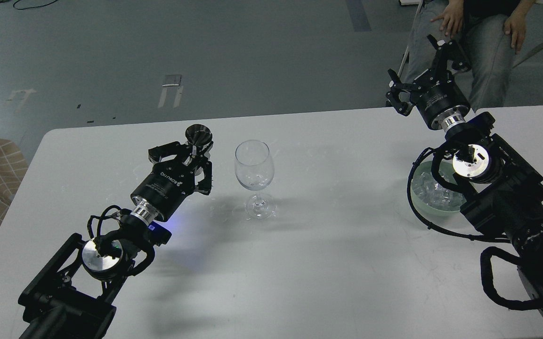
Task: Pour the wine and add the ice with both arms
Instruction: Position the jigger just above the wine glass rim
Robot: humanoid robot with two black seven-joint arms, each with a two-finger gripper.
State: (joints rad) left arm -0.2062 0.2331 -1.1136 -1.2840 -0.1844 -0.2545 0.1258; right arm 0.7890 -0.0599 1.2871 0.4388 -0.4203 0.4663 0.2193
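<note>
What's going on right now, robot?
Left hand on dark funnel. Right hand open, empty. Wine glass empty; ice in bowl under right arm.

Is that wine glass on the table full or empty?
Empty of wine: the wine glass stands upright and looks clear through its bowl. Something faint may sit at the bottom; cannot tell.

Left arm (pixel 111 245) reached in low, its gripper (pixel 191 155) clamped just left of the wine glass (pixel 254 176). Right arm (pixel 502 197) angled up, gripper (pixel 422 70) spread open well right of the glass.
</note>
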